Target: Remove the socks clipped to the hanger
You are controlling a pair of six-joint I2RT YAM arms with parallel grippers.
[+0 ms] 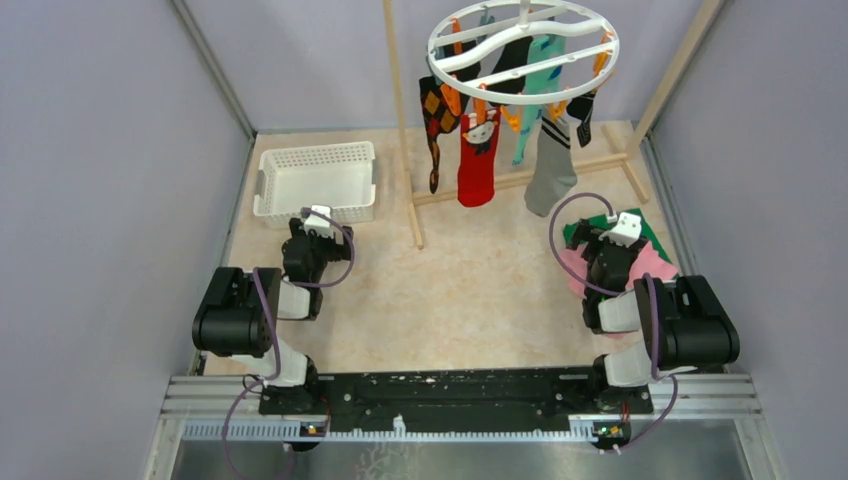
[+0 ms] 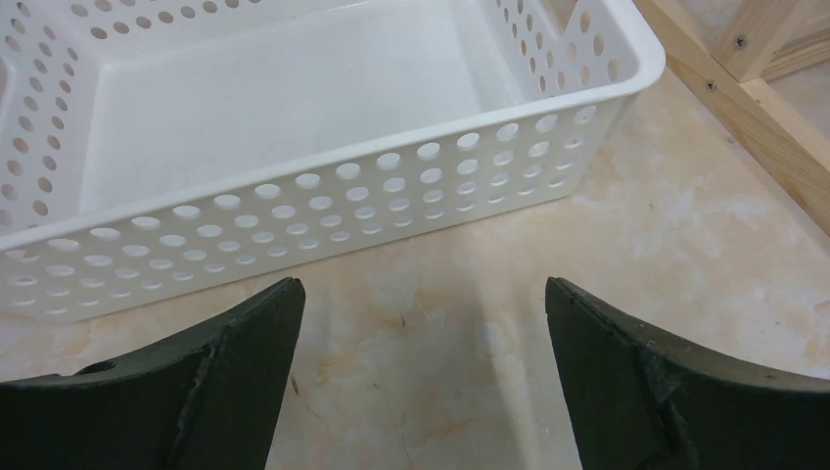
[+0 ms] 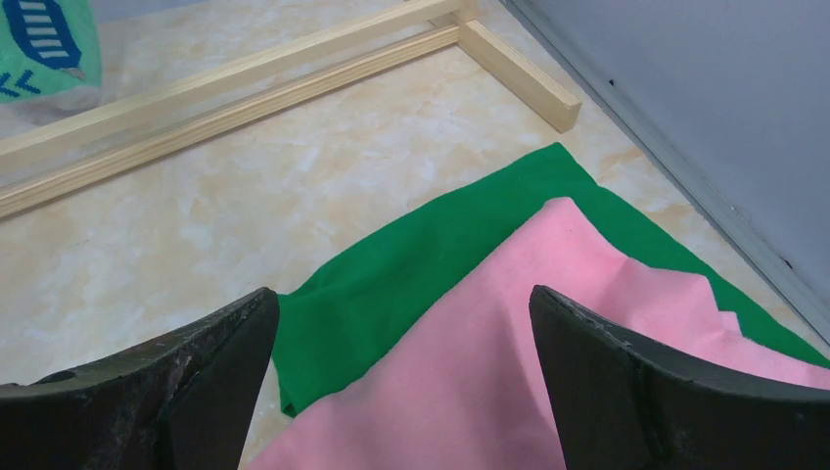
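Note:
The white ring hanger (image 1: 524,42) hangs at the top centre from a wooden rack, with orange and teal clips. Several socks hang clipped to it: a black argyle sock (image 1: 436,120), a red sock (image 1: 478,162), a teal sock (image 1: 535,85), a grey sock (image 1: 552,168) and a black sock (image 1: 583,108). A teal sock tip (image 3: 44,44) shows in the right wrist view. My left gripper (image 1: 317,222) is open and empty, low over the table next to the white basket; its jaws (image 2: 423,294) stand wide apart. My right gripper (image 1: 622,226) is open and empty over the cloths; its jaws (image 3: 404,299) stand wide apart.
A white perforated basket (image 1: 318,180) stands at the back left, empty (image 2: 323,211). A pink cloth (image 3: 548,333) lies on a green cloth (image 3: 431,255) at the right. The wooden rack's base bars (image 3: 245,93) and uprights (image 1: 405,130) stand around the hanger. Grey walls close in both sides.

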